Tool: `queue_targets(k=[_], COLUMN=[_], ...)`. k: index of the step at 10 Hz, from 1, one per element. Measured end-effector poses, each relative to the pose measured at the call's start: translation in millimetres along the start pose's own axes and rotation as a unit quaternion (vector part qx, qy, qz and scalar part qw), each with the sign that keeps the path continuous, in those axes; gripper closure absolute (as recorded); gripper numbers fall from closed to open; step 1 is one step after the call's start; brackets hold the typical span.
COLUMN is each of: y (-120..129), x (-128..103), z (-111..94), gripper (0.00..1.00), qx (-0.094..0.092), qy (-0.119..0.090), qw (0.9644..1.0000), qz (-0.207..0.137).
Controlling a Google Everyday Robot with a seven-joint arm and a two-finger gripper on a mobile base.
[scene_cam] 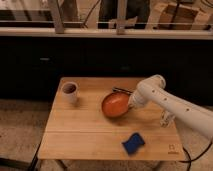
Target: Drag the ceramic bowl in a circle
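orange-red ceramic bowl (115,105), white pincer (131,104) (beside it)

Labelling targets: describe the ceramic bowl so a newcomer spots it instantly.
On the wooden table, look right of centre, at the white arm's end effector. The ceramic bowl sits against it: wide, shallow, orange-red, unlike the small pale mug and the blue sponge.

wooden table (85,132): bears ceramic bowl (115,105) centre-right, pale mug (69,92) at back left, blue sponge (133,143) near front edge; gripper (131,103) at the bowl's right rim.
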Motion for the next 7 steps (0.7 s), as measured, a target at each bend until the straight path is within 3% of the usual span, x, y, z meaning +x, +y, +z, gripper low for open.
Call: queue_targets(k=[3,7], y=[45,74], x=[-32,-90], z=[-6,-21], gripper=[1.00,1.00], qx=[-0.016,-0.039], qy=[-0.006,-0.030], qw=[0.9994,0.9987], qz=[0.028,0.013])
